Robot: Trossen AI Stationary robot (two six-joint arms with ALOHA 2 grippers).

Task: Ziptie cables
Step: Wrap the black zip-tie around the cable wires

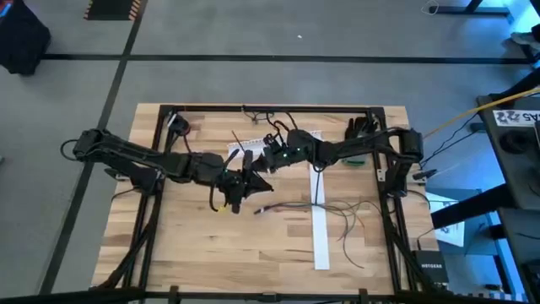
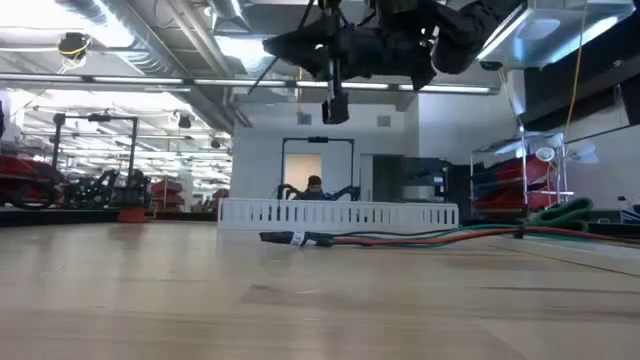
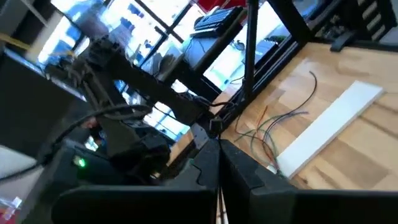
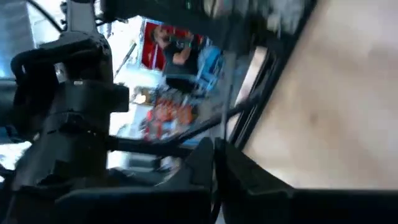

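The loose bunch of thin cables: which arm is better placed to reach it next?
Probably the right. The thin greenish and dark cables lie on the table's right side, beside the white strip. Both tools meet mid-table, raised above it.

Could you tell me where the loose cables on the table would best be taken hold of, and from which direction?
Probably at the gathered end of the cables, just left of the white strip, coming straight down from above. There the wires run close together and lie flat on the wooden table, while to the right of the strip they fan apart into separate curls. Both grippers are raised above the table.
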